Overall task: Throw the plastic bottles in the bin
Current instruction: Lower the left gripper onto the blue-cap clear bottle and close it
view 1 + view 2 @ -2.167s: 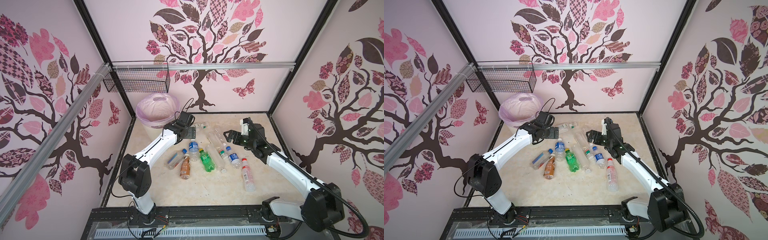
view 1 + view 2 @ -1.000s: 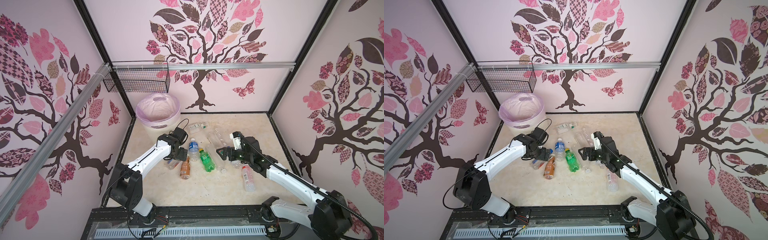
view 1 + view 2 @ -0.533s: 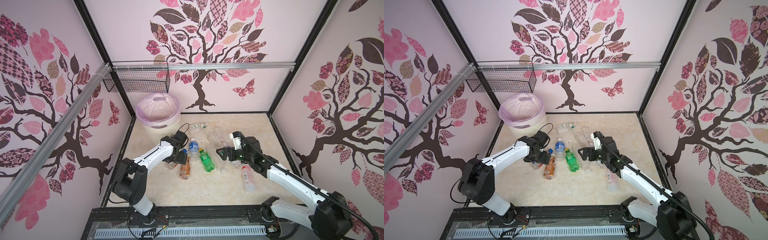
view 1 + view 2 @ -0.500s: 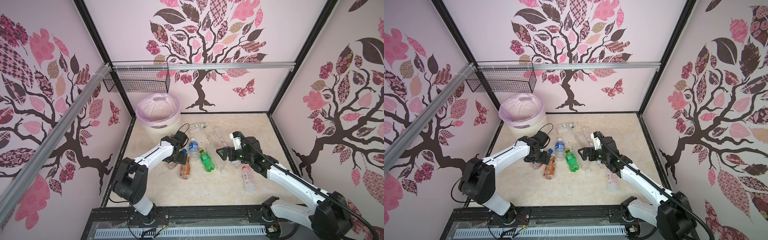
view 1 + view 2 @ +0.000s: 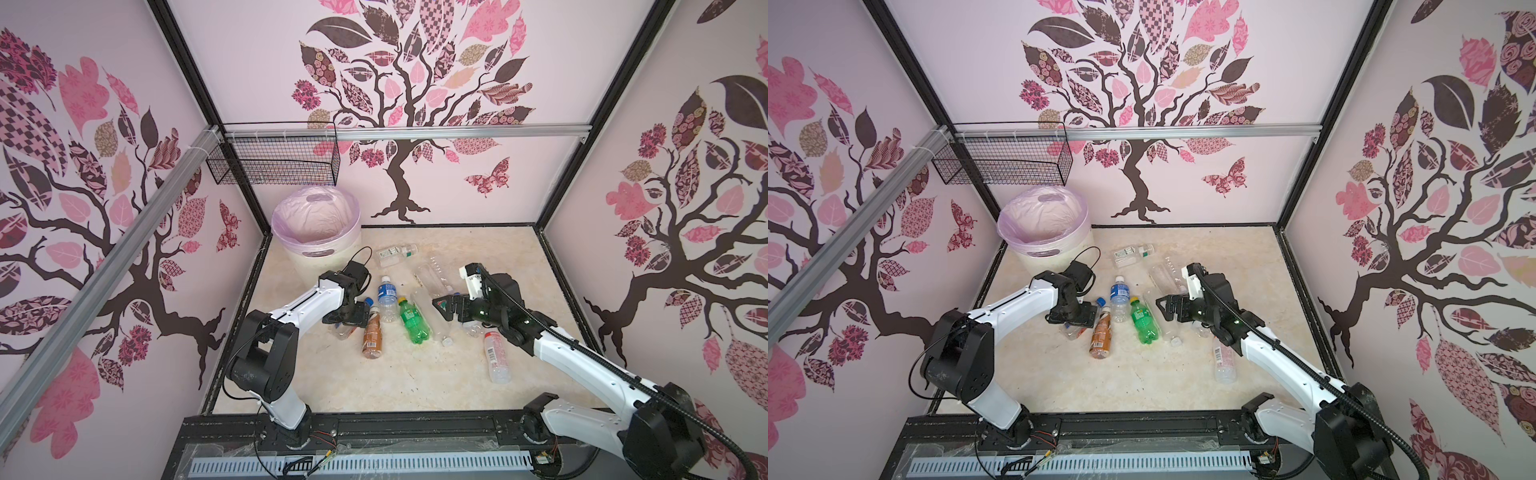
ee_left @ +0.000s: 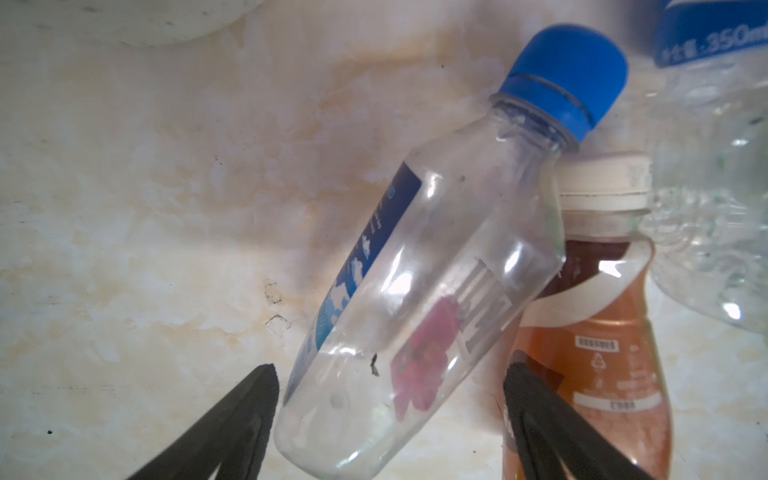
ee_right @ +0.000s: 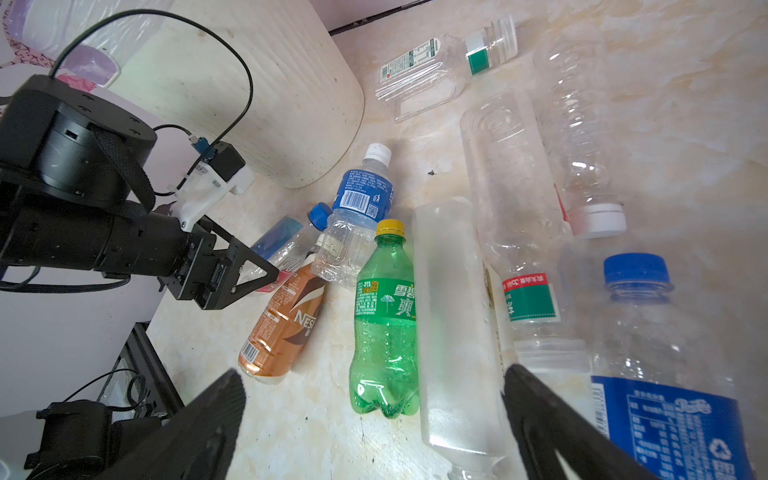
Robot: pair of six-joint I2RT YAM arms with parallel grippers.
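Several plastic bottles lie on the marble floor. My left gripper [image 5: 347,318] [image 6: 390,370] is low over a clear blue-capped bottle [image 6: 436,270] [image 5: 344,331]. Its jaws stand open on either side of the bottle's lower body, with a gap on both sides. A brown bottle [image 6: 602,332] [image 5: 372,332] touches that bottle. My right gripper [image 5: 445,307] [image 7: 372,374] hangs open above a green bottle [image 7: 384,324] [image 5: 411,320] and a frosted bottle [image 7: 453,324], holding nothing. The bin [image 5: 309,266] [image 5: 1042,259] stands in the back left corner, lined with a lilac bag.
A blue-labelled white-capped bottle [image 5: 386,297] lies between the arms, and clear bottles [image 5: 432,274] and a green-labelled one [image 5: 392,253] lie further back. A red-capped bottle [image 5: 496,353] lies under the right arm. A black wire basket [image 5: 274,160] hangs above the bin.
Both arms came down from higher up, the left one from beside the bin. In the last second my left gripper shifted slightly left over the blue-capped bottle and its jaws narrowed a little. The right arm held still.
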